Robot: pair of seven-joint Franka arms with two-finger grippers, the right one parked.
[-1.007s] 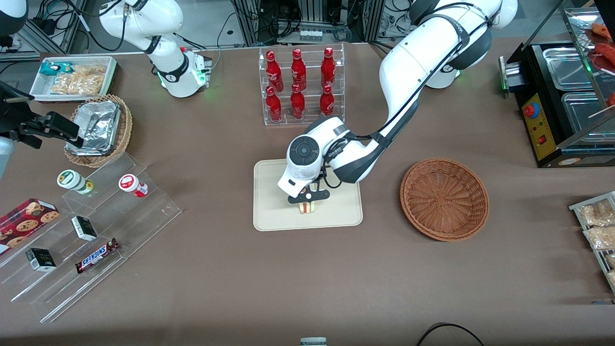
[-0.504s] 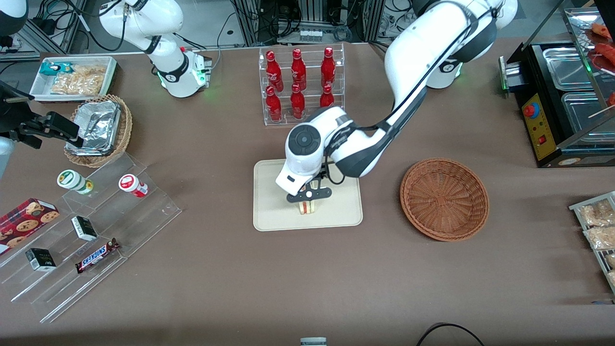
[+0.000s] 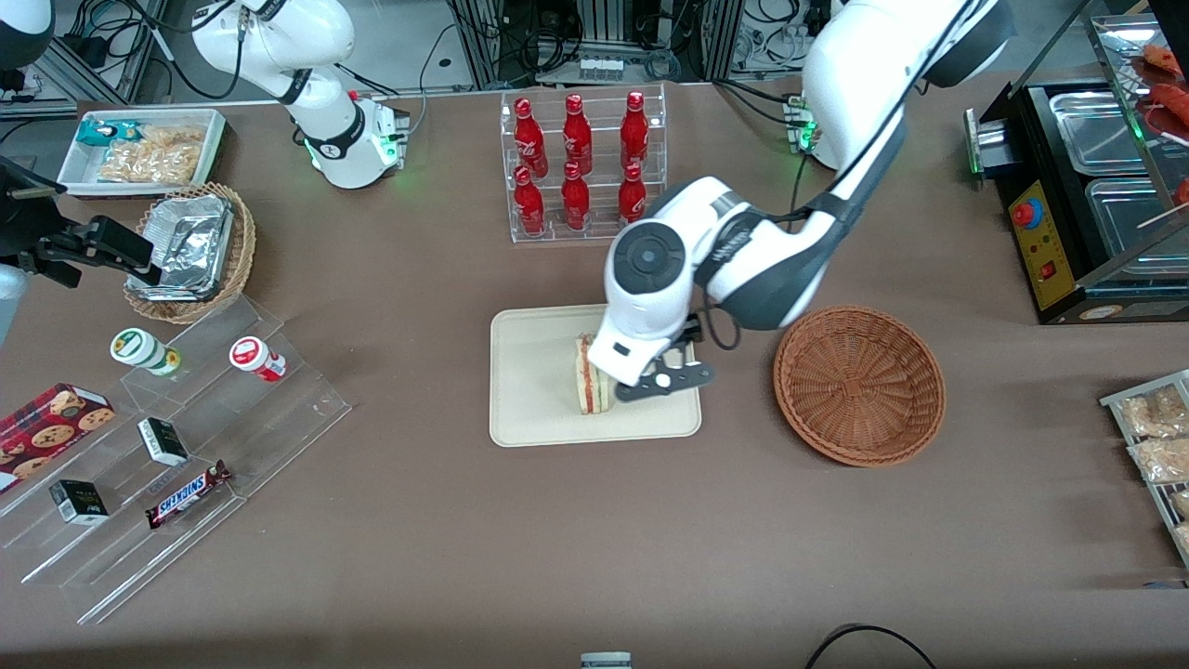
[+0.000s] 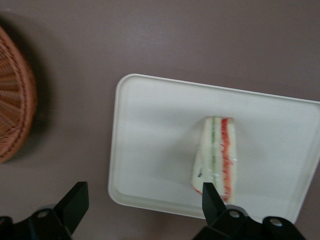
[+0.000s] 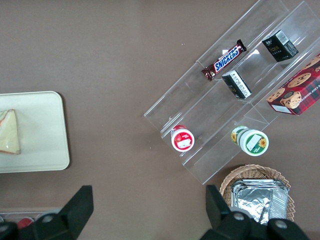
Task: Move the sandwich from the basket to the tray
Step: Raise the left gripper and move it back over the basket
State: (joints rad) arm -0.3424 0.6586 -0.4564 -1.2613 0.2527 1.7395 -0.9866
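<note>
The left arm's gripper (image 3: 671,372) hangs above the edge of the tray (image 3: 534,409) that faces the basket (image 3: 860,384), and its two fingers are spread wide apart with nothing between them. In the wrist view the fingertips (image 4: 75,202) stand well apart, one over the bare brown table (image 4: 150,40) between tray and basket, the other over the tray's rim close to the sandwich (image 4: 217,157).

The sandwich (image 3: 592,376) rests on the cream tray (image 4: 150,145), standing on one bread face's edge so that its red and green filling stripes show upward. It sits just beside the gripper, on the side toward the parked arm's end of the table, apart from both fingers. It is the only thing on the tray.

The reddish-brown wicker basket (image 4: 15,100) lies near the tray, toward the working arm's end of the table, and nothing is in it.

Farther from the front camera than the tray, a clear rack (image 3: 583,167) holds six red bottles in two rows. Toward the parked arm's end, a lighter wicker basket (image 3: 240,268) carries foil trays, and a white bin (image 3: 144,150) farther still from the camera holds snack packets. Nearer the camera there, a stepped clear display (image 3: 186,446) carries two small round tubs, two dark little boxes, a Snickers bar (image 3: 189,493) and a cookie box (image 3: 51,423).
</note>
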